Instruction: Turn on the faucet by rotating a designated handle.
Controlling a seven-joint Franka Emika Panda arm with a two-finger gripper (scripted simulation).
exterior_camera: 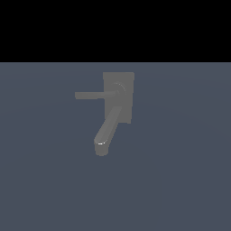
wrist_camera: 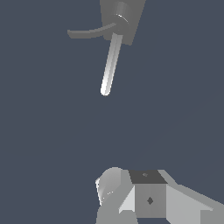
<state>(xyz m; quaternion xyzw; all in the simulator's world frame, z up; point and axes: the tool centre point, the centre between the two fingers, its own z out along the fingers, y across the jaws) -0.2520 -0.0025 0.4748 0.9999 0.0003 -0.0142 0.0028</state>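
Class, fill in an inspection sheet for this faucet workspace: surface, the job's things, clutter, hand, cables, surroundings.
Surface: plain blue-grey floor.
Job's things: grey faucet with back plate; handle points toward the exterior view's left; thicker spout slants down.
Clutter: nothing seen.
Hand: hand partly visible in the wrist view, apart from the faucet; open or shut cannot be told.
Cables: nothing seen.
Surroundings: black band above the floor.

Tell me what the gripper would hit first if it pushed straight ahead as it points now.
Probably nothing soon: ahead of the gripper lies bare blue-grey floor. The matte grey faucet sits well beyond; its slim straight bar may come first, but depth is unclear.
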